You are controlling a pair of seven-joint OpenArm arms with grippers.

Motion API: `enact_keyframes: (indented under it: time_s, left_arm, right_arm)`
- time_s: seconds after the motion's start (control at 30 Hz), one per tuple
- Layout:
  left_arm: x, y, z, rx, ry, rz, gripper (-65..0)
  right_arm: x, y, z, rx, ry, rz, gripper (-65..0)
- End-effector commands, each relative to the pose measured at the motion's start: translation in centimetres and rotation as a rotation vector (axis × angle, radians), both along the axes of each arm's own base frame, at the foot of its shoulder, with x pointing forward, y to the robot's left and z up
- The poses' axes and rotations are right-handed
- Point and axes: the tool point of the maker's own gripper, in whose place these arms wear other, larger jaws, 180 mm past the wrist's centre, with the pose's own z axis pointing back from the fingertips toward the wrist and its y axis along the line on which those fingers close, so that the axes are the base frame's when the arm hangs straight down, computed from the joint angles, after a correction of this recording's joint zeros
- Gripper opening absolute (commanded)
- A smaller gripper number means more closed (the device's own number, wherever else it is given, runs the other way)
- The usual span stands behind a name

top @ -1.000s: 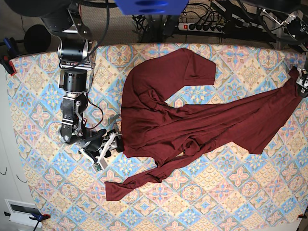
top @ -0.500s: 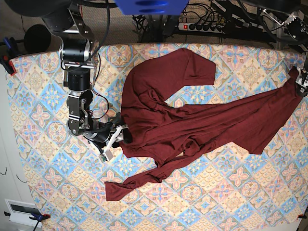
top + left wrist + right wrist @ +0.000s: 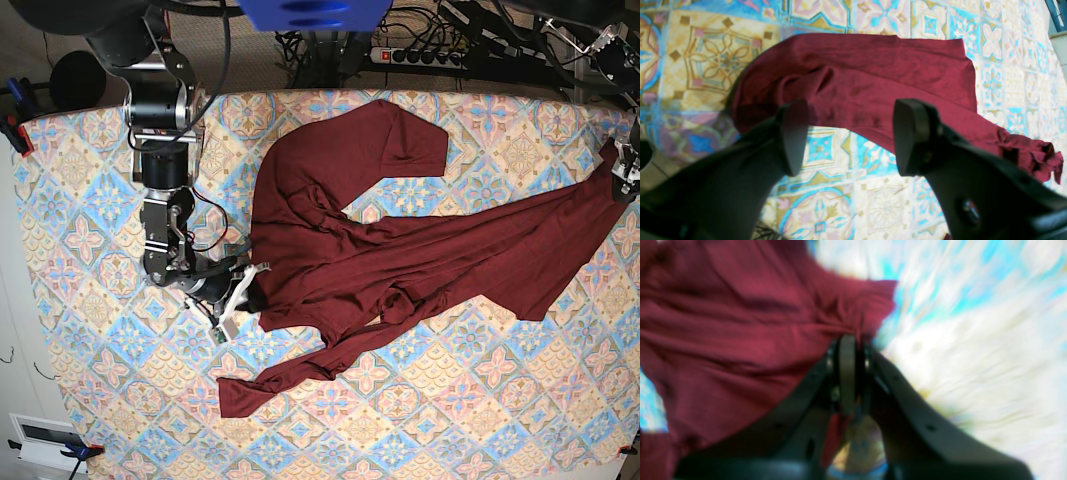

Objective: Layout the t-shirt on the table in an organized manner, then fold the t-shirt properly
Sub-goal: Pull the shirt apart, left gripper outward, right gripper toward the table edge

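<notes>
The maroon t-shirt lies crumpled and stretched across the patterned table, one sleeve up at the back and a twisted strip trailing toward the front left. My right gripper is at the shirt's left edge. In the blurred right wrist view its fingers are shut, with maroon fabric pinched between them. My left gripper is at the far right by the shirt's tip. In the left wrist view it is open and empty above the table, with the shirt's end just beyond the fingertips.
A power strip and cables lie behind the table's back edge. Clamps hold the cloth at the left edge. The right arm's column stands over the table's back left.
My right gripper has slid right to the shirt's left edge and shut on the fabric. The left gripper at the far right has hardly moved.
</notes>
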Motion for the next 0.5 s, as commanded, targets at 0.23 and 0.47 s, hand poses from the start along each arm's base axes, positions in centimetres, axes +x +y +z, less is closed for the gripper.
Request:
enact_keyframes:
  time_s: [0.23, 0.47]
  left_arm:
    - [2.4, -2.3, 0.0, 0.012, -0.002, -0.100, -25.8]
    - [4.2, -3.7, 0.0, -0.009, -0.031, -0.128, -25.8]
  right_arm:
    - [-0.4, -13.1, 4.0, -0.093, -0.103, -0.261, -65.0]
    - [-3.2, -22.1, 5.0, -0.171, -0.112, -0.420, -65.0]
